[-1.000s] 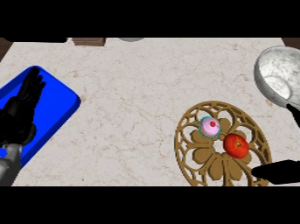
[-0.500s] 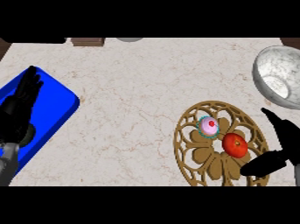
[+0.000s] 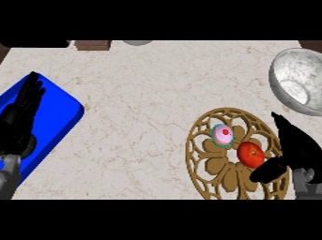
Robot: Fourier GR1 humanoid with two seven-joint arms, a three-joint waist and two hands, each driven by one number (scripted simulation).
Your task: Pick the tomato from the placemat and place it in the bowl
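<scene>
Readable text: none on any surface in the head view.
Speckled grey metal bowl (image 3: 306, 86): plain, no brand or number.
Round tan openwork placemat (image 3: 222, 166): cut-out pattern only, no letters.
Red round tomato (image 3: 250, 154): no sticker or label.
Small pink-topped item with a teal rim (image 3: 223, 135): bears a red dot, possibly a decoration, but it is too small to tell; not a readable sign.
Blue rectangular tray (image 3: 52, 122): plain colour, no marking.
Beige marble counter top (image 3: 156, 93): veining only, no print.
</scene>
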